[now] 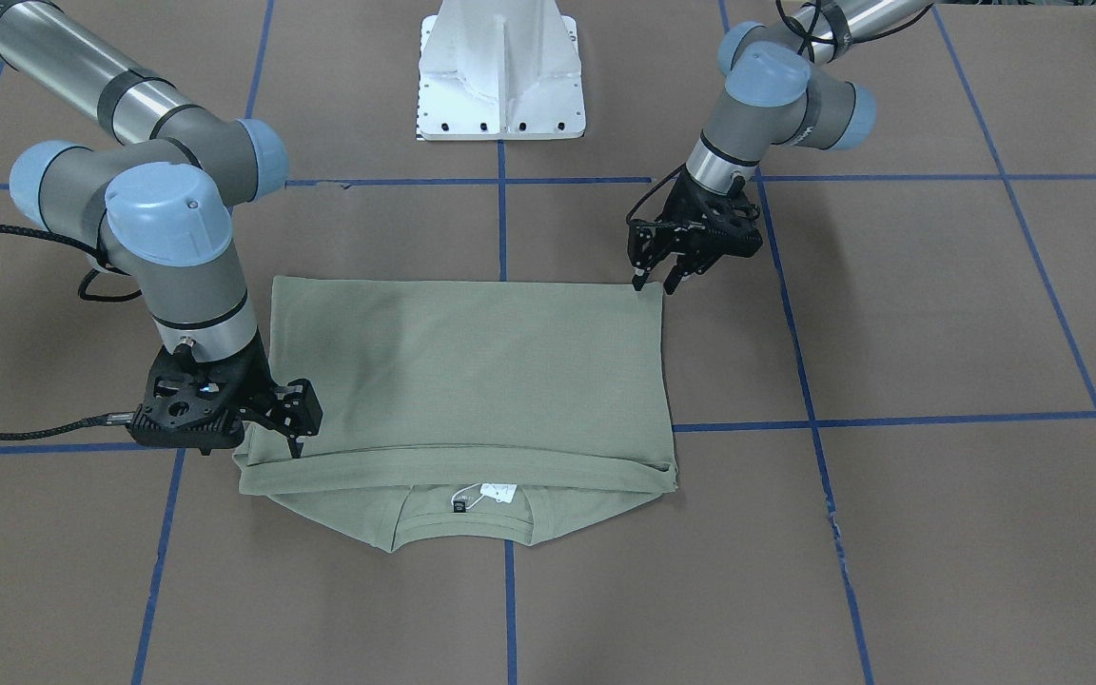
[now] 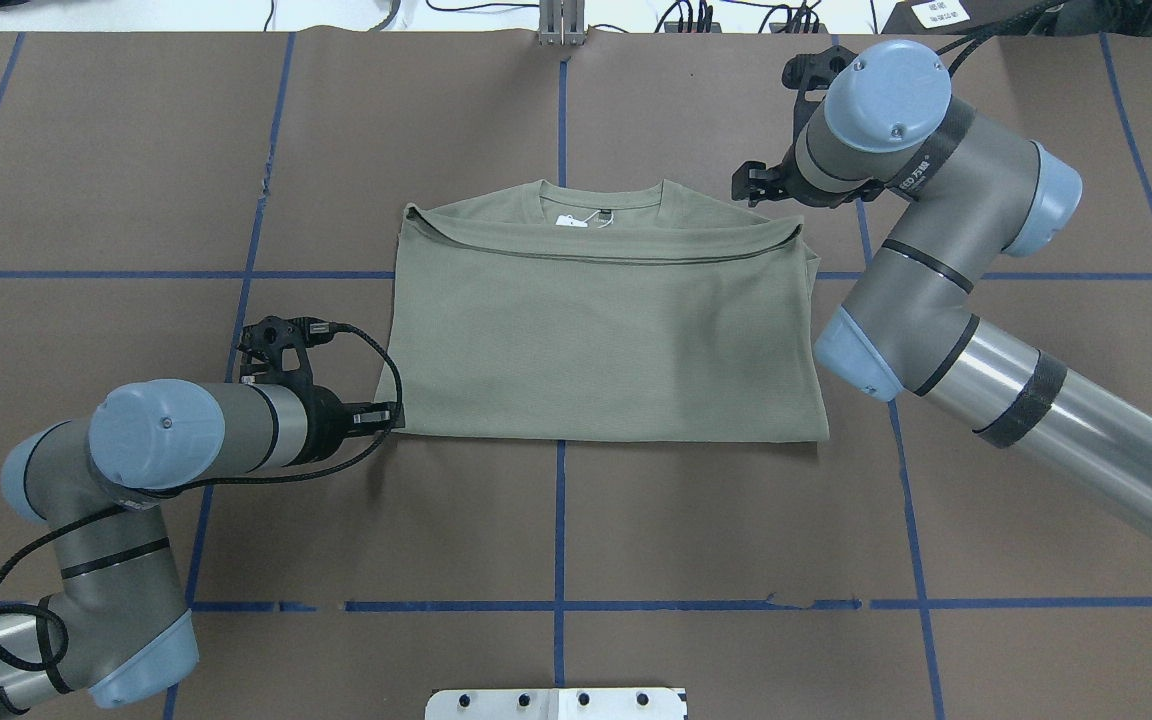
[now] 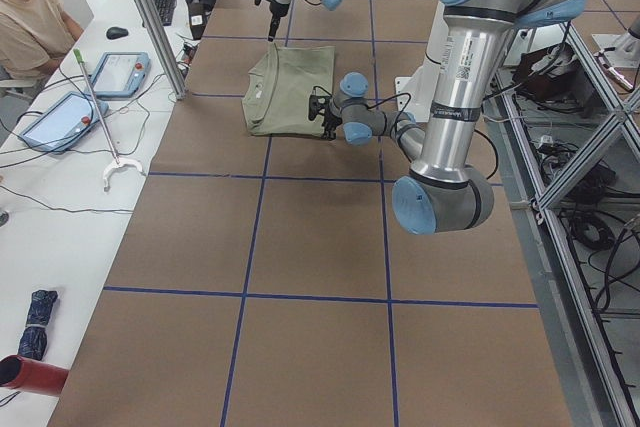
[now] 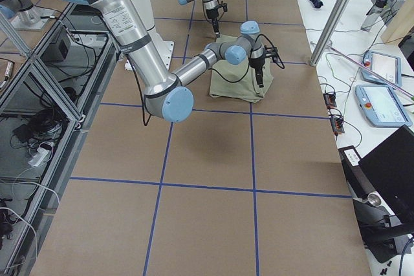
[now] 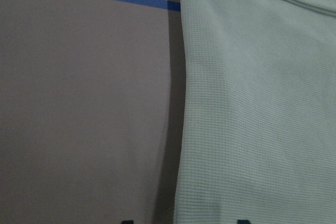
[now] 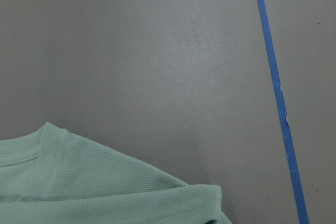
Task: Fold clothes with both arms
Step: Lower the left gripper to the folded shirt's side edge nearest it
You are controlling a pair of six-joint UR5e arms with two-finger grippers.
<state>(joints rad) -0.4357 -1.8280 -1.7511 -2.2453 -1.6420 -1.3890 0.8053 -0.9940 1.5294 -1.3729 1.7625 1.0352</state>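
The sage-green shirt (image 1: 472, 371) lies flat on the brown table, folded once, its lower part laid up over the shoulders (image 2: 606, 340). The collar with the black neck label (image 1: 459, 505) and white tag (image 1: 499, 493) shows past the fold. My left gripper (image 1: 655, 279) is open at the shirt's corner nearest the robot (image 2: 391, 415). The left wrist view shows the shirt's edge (image 5: 252, 103) between its fingertips. My right gripper (image 1: 299, 440) looks open just over the fold edge at the shirt's shoulder side (image 2: 741, 185). The right wrist view shows mostly bare table and a blue tape line, with part of the shirt's collar and shoulder at the lower left.
The white pedestal base (image 1: 500, 76) stands behind the shirt on the robot's side. Blue tape lines (image 2: 560, 520) cross the brown table cover. An operator (image 3: 30, 17) sits at a side desk with tablets (image 3: 120, 72) beyond the table's far edge.
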